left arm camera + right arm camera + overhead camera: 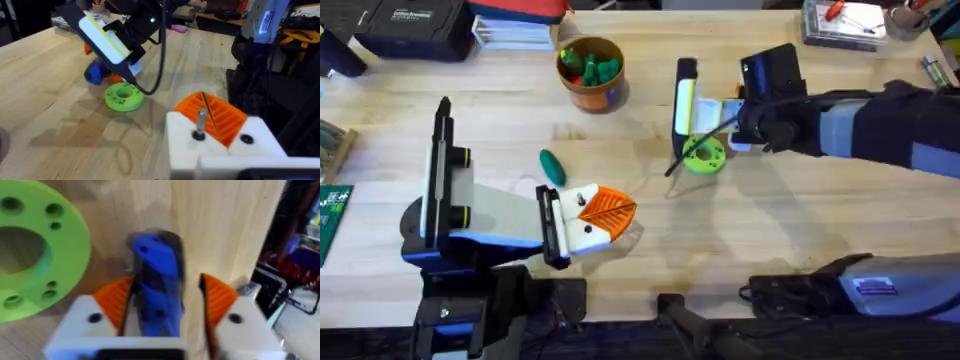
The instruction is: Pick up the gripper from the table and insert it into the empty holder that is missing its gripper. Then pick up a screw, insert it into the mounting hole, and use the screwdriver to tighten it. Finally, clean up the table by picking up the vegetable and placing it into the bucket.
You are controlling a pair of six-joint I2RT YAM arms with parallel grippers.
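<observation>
Left gripper (588,215): white body with orange ribbed pads, low over the desk near its front edge; the overhead view did not settle whether its fingers were released or clenched, so this cannot be told.
Left finger pad (212,117): orange, ribbed, set on a white block with a small metal pin standing in front of it.
Right gripper (170,305): fingers parted around the blue screwdriver, one orange pad on each side; a gap showed on one side, and contact on the other could not be confirmed.
Right arm (880,125): reached in from the far right, its wrist above the green disc.
Screwdriver (157,275): bright blue, thick, lying between the right fingers and extending out beyond their tips over the wood.
Green disc (704,155): lime green, round, with holes; flat on the desk just beside the right fingers, its rim (45,255) close to one pad.
Vegetable (552,166): small, dark green, oblong; lying on the desk just beyond the left fingers, apart from them.
Bucket (591,72): orange-brown with a blue label, holding green and orange toy vegetables; well beyond the left fingers and well apart from the right fingers.
Desk (650,250): pale wood, bare between the two grippers.
Cable (160,55): black, hanging from the right wrist down to the disc.
</observation>
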